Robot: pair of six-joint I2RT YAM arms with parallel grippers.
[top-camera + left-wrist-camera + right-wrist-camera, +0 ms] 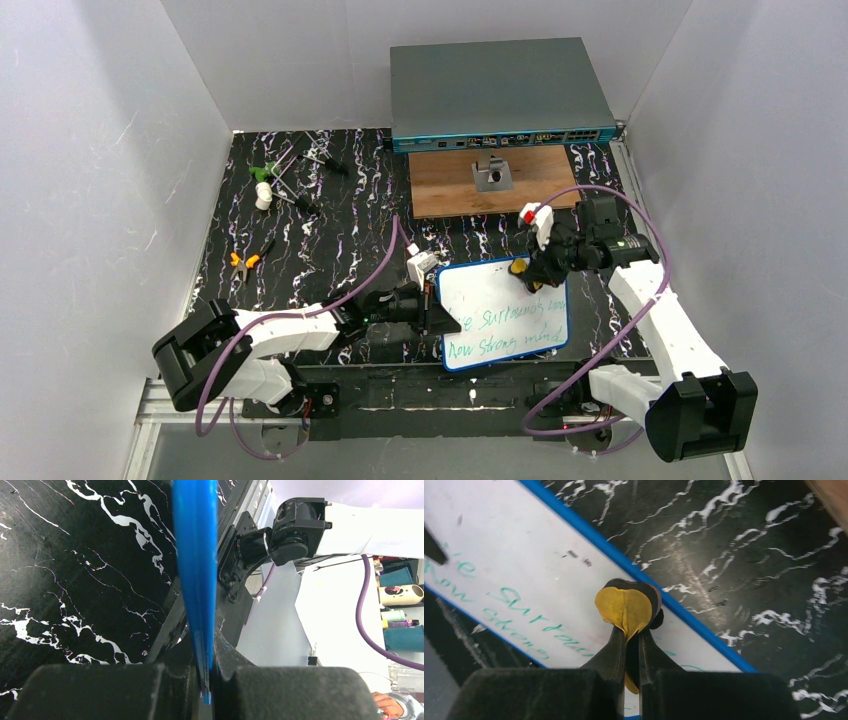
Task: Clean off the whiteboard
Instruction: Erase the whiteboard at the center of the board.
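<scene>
Bracing the whiteboard (505, 312) for wiping.
Its rim is being clamped in the left jaws, a yellow pad (624, 607) in the right jaws.

The whiteboard (505, 312) is white with a thin bright blue rim. Green handwriting runs across its near half, and the far half is plain white save a few small dark specks. The pad (626, 607) at its far right edge is mustard yellow with a black back. The table top (330, 250) is black, veined with white marble streaks and faint purple. At the far side the box (500, 85) is slate grey with a teal front strip, and the wooden plank (450, 185) just near of it is mid brown. The arms (285, 330) are white with black joints, their cables (358, 605) purple. At the left, the pliers (243, 262) have orange handles.
</scene>
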